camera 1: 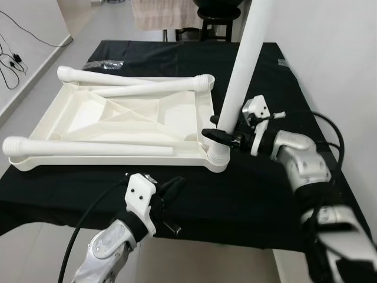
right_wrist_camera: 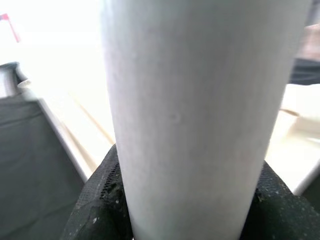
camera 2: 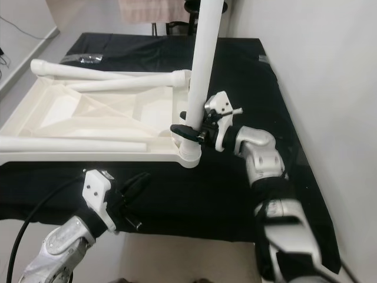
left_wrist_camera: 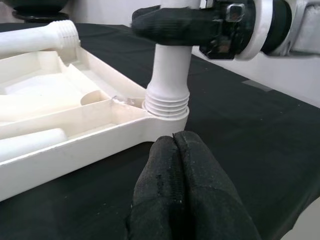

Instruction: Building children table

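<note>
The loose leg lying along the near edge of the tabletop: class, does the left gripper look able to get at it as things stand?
Probably yes. The left gripper, fingers shut, sits just in front of the tabletop, and nothing lies between it and the loose leg. The right gripper is busy with the upright leg.

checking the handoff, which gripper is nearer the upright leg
Right. The right gripper is clamped around the upright leg just above its threaded base; the left gripper, shut, sits off the tabletop's near edge.

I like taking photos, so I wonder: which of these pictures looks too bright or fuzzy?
Right wrist view: the white table leg looms close and soft, and the background beside it is washed out white. Left wrist view: the shut left end effector looks blurry up close, while the leg's threaded base stays sharp. Both eye views: evenly lit and clear, the tabletop slightly bright.
</note>
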Robot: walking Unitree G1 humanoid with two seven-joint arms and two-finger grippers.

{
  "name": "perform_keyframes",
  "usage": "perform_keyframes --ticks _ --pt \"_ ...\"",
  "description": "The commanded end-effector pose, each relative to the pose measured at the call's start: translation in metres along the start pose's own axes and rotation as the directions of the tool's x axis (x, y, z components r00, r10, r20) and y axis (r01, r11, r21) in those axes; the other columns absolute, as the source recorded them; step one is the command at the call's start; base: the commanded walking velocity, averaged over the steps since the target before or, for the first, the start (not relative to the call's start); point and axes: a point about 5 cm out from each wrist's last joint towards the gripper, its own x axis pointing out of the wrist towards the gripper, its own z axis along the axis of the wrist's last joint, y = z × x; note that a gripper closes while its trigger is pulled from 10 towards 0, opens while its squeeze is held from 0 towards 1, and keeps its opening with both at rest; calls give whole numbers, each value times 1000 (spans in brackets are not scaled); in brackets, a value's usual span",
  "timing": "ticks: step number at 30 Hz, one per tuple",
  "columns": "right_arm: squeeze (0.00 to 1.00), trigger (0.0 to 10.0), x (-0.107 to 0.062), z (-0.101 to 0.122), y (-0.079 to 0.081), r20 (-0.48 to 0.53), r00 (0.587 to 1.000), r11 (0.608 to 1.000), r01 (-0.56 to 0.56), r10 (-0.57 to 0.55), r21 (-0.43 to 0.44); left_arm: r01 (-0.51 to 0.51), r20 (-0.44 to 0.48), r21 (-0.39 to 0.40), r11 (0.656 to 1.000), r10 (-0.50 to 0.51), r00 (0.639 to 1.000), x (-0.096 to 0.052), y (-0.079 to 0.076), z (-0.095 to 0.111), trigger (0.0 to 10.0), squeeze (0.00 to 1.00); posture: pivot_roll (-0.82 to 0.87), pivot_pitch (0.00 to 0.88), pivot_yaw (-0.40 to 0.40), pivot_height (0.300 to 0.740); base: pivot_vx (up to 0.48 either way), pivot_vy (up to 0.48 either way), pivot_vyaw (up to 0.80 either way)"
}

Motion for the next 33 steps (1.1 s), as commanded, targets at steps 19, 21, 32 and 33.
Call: perform_keyframes --ticks 19,21,32,33 --pt "1000 10000 22 -20 56 -69 953 946 301 -295 117 1 -13 4 1000 -1 1000 4 5 -1 10000 0 3 122 -17 740 0 0 0" --pt "1000 10000 22 -20 56 -69 953 946 301 -295 117 1 -13 4 1000 -1 1000 4 5 -1 10000 0 3 122 -17 740 0 0 0" --pt "0 10000 17 30 23 3 938 938 -346 346 -34 4 -16 -2 1000 -4 1000 4 2 -3 10000 0 21 107 -30 740 0 0 0" --pt "0 10000 17 30 23 3 938 938 -346 346 -34 4 -16 -2 1000 -4 1000 4 2 -3 10000 0 21 107 -30 740 0 0 0"
